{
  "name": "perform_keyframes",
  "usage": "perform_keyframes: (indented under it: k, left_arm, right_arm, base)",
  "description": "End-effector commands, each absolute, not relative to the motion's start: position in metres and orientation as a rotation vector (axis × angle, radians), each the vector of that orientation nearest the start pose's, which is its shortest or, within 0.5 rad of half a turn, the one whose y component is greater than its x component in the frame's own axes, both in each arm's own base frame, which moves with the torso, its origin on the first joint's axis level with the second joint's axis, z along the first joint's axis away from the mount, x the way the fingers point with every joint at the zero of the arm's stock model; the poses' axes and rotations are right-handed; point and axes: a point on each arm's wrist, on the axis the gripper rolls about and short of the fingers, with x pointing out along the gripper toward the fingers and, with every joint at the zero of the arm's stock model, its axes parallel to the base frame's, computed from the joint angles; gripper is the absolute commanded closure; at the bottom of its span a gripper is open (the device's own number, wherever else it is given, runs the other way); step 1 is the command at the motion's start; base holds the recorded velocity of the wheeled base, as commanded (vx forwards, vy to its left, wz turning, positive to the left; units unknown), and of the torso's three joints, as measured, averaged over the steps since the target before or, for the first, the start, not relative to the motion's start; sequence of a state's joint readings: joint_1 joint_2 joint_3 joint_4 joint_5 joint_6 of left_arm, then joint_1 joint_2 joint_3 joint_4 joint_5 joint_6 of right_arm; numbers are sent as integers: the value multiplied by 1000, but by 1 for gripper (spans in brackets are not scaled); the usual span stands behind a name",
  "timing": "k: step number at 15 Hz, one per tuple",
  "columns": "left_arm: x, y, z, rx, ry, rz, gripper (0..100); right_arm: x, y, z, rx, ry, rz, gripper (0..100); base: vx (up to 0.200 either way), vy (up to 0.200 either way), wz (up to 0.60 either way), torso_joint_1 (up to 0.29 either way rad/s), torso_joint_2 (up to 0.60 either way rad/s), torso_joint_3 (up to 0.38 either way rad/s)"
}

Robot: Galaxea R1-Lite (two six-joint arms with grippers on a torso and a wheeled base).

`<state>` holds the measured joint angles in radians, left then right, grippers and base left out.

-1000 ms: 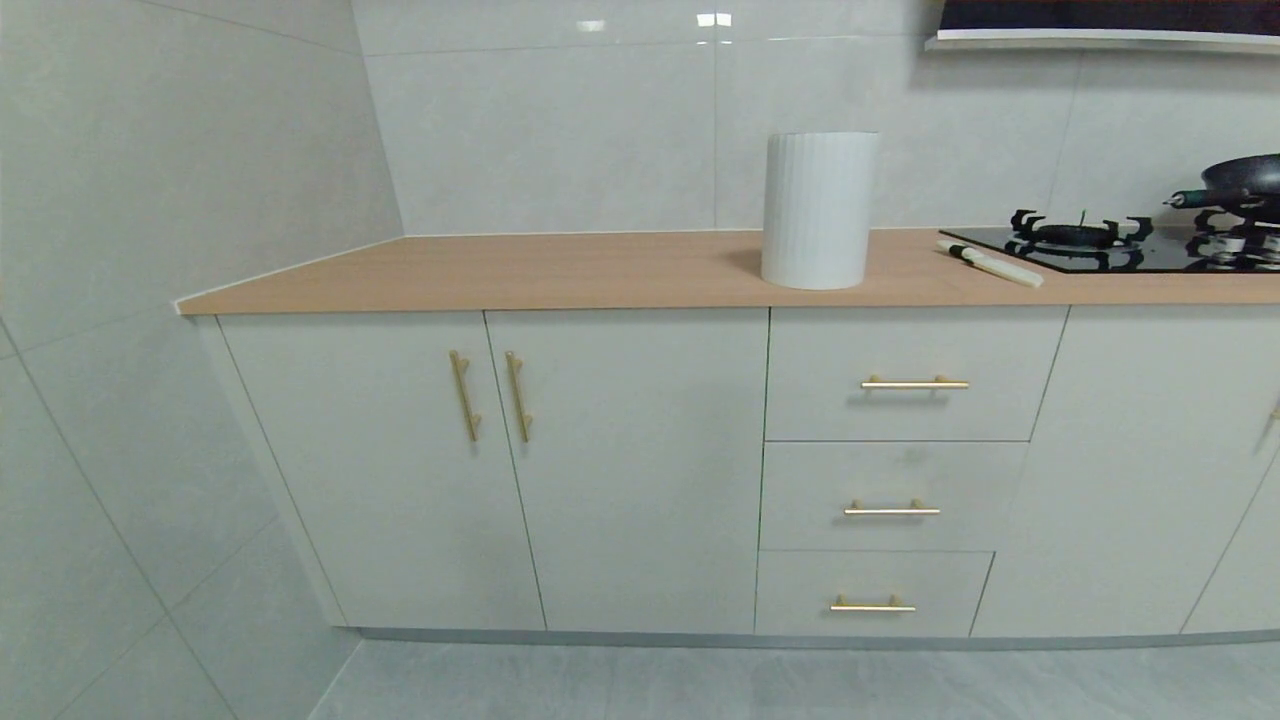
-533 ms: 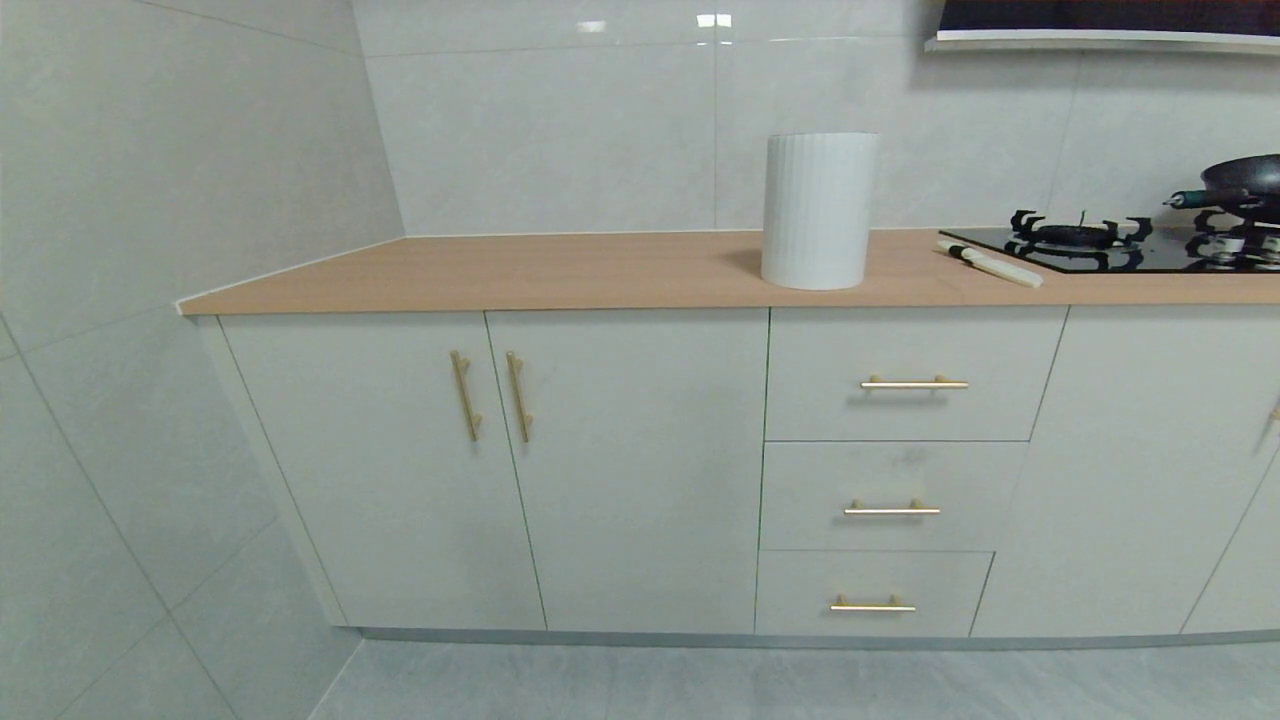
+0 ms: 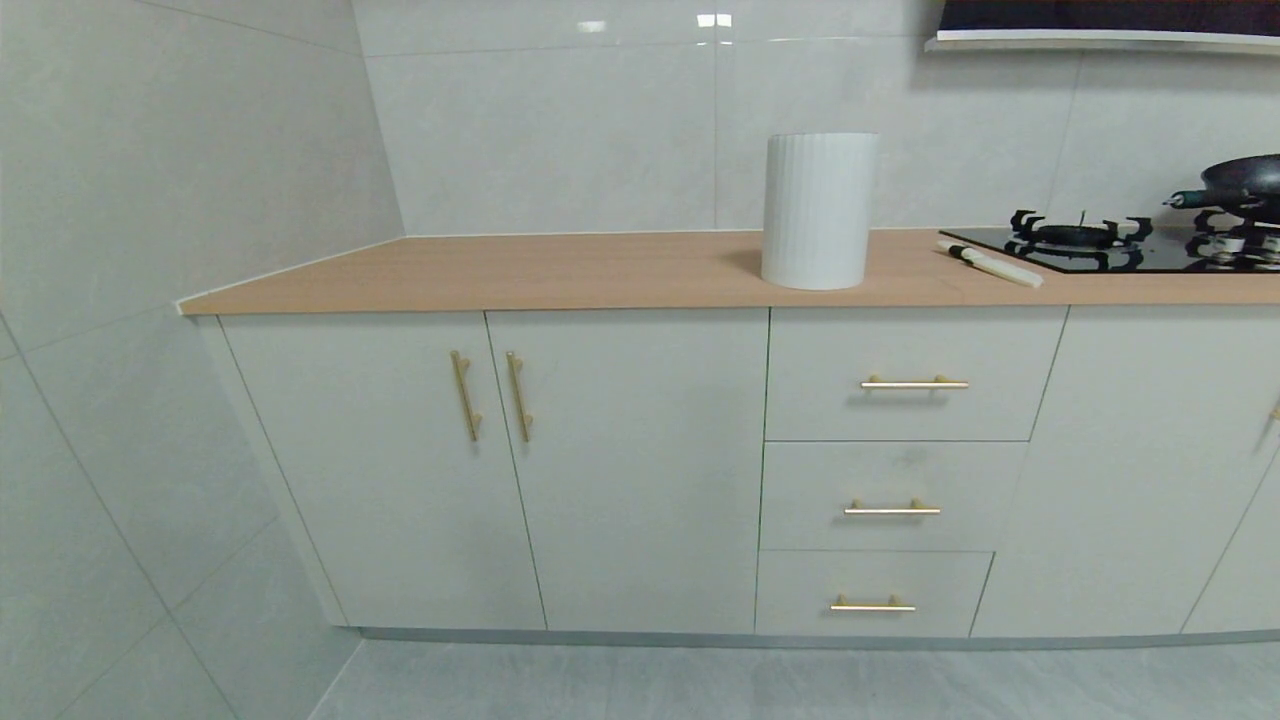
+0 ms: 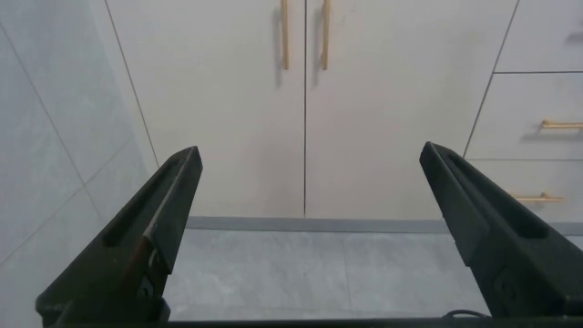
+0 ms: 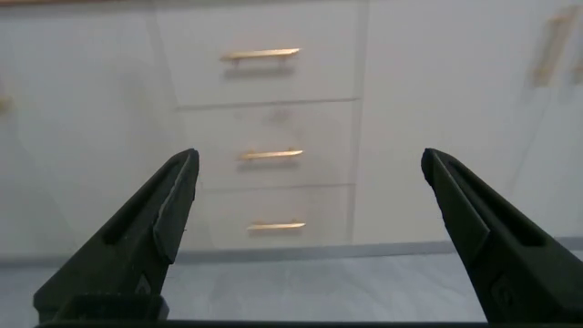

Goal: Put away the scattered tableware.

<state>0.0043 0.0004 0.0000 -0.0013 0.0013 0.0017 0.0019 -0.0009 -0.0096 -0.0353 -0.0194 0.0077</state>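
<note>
A tall white ribbed holder (image 3: 819, 210) stands on the wooden countertop (image 3: 560, 270). To its right, a cream-handled utensil (image 3: 990, 263) lies flat on the counter beside the hob. My left gripper (image 4: 310, 173) hangs low and open in front of the double cabinet doors (image 4: 305, 91), with nothing between its fingers. My right gripper (image 5: 310, 169) is open too, empty, low and facing the stack of drawers (image 5: 264, 137).
A black gas hob (image 3: 1110, 245) with a dark pan (image 3: 1240, 180) sits at the counter's right end. Gold handles (image 3: 915, 383) mark the three drawers and the cabinet doors (image 3: 490, 395). A tiled wall (image 3: 150, 300) closes the left side. Grey floor (image 3: 700, 685) lies below.
</note>
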Motion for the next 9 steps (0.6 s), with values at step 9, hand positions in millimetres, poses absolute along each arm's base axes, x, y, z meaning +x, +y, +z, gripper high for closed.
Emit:
perform_keyframes:
  k: [9]
  left_arm:
    - [-23,0,75,2,0,6,0]
  right_arm:
    - [-23,0,76,-11,-1,-11,0]
  base:
    - [0,0,0,0,0,0]
